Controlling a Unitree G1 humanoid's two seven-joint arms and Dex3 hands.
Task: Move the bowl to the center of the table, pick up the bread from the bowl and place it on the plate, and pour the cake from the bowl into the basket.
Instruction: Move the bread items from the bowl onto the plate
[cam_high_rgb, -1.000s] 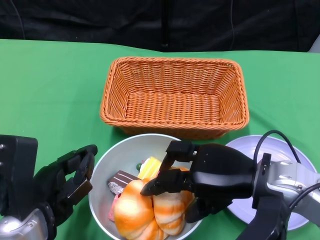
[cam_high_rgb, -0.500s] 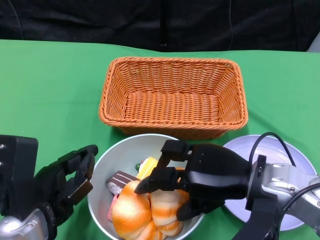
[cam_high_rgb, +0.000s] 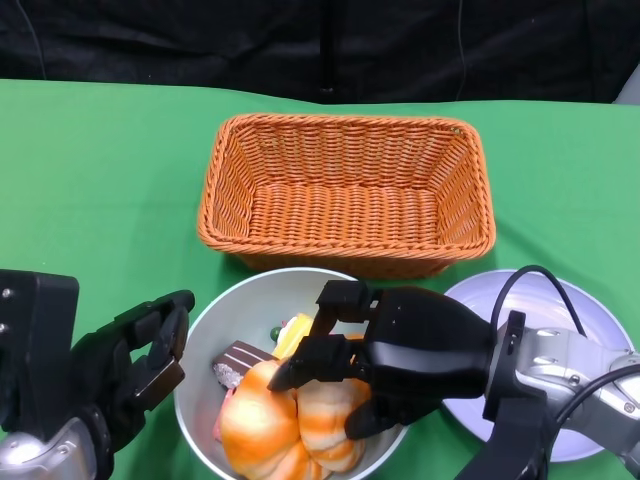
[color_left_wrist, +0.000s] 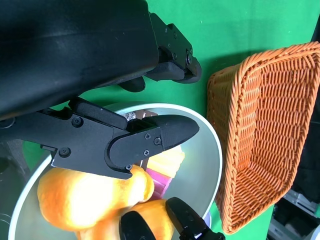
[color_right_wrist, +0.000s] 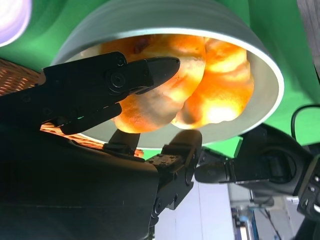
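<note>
A grey bowl (cam_high_rgb: 250, 295) sits at the near edge, holding two orange breads (cam_high_rgb: 262, 425), a chocolate cake piece (cam_high_rgb: 243, 357) and yellow and pink cake pieces (cam_high_rgb: 298, 333). My right hand (cam_high_rgb: 410, 350) reaches over the bowl from the right. Its fingers lie on top of the right-hand bread (cam_high_rgb: 325, 420) and its thumb is at that bread's side, spread apart. The right wrist view shows this bread (color_right_wrist: 220, 85) between fingers and thumb of the right hand (color_right_wrist: 90, 150). My left hand (cam_high_rgb: 120, 380) stands open close beside the bowl's left rim, holding nothing.
An orange wicker basket (cam_high_rgb: 345, 122) stands empty just behind the bowl. A lavender plate (cam_high_rgb: 565, 305) lies to the bowl's right, partly under my right forearm. Green cloth covers the table; a black backdrop runs along the far edge.
My right hand has slid left over the bowl, its fingers now reaching further across the right-hand bread. The left hand has stayed put.
</note>
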